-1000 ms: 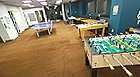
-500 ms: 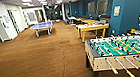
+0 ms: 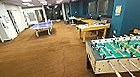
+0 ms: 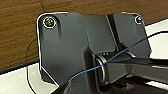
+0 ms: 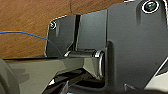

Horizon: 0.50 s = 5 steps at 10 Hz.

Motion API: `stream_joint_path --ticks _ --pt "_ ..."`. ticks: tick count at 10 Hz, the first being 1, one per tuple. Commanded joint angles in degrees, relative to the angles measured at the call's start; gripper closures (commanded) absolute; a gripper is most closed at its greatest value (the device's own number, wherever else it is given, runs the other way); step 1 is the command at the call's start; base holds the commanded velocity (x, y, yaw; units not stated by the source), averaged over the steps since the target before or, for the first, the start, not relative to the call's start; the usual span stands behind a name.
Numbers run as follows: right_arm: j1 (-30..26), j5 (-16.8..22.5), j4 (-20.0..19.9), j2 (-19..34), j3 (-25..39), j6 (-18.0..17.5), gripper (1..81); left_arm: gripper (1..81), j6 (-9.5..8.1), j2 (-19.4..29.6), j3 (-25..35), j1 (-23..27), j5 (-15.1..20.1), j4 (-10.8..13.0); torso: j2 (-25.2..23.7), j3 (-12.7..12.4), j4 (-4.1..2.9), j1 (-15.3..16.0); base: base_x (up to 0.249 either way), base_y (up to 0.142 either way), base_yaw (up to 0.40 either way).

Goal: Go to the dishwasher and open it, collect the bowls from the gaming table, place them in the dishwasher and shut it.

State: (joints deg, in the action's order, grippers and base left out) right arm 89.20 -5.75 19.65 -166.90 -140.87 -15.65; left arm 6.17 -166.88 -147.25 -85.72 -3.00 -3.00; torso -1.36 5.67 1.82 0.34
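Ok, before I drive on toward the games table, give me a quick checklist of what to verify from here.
1. Carpet ahead free of obstacles: ok.
2. Foosball table close on the right, its rod handles sticking out toward the path: not ok, steer wide.
3. White-topped table with yellow rim in sight ahead: ok.
4. Bowls on it: cannot tell, only small coloured shapes.
5. Blue table-tennis table off to the left, away from the path: ok.
6. Gripper state: cannot tell.
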Motion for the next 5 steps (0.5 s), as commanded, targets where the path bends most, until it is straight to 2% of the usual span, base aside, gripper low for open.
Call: stream_joint_path --ticks 1,4,5 --pt "-1.6 2.5 0.9 -0.2 0.7 0.2 1.0 1.0 0.07 0.8 0.0 2.2 3.1 -0.4 0.0 0.0 0.0 0.0 0.127 0.0 0.0" --pt "-1.3 2.2 1.0 -0.2 0.7 0.2 1.0 1.0 0.07 0.8 0.0 2.0 3.0 -0.9 0.0 0.0 0.0 0.0 0.127 0.0 0.0" --pt "-1.3 2.2 1.0 -0.2 0.7 0.2 1.0 1.0 0.07 0.8 0.0 2.0 3.1 -1.0 0.0 0.0 0.0 0.0 0.127 0.065 0.0"
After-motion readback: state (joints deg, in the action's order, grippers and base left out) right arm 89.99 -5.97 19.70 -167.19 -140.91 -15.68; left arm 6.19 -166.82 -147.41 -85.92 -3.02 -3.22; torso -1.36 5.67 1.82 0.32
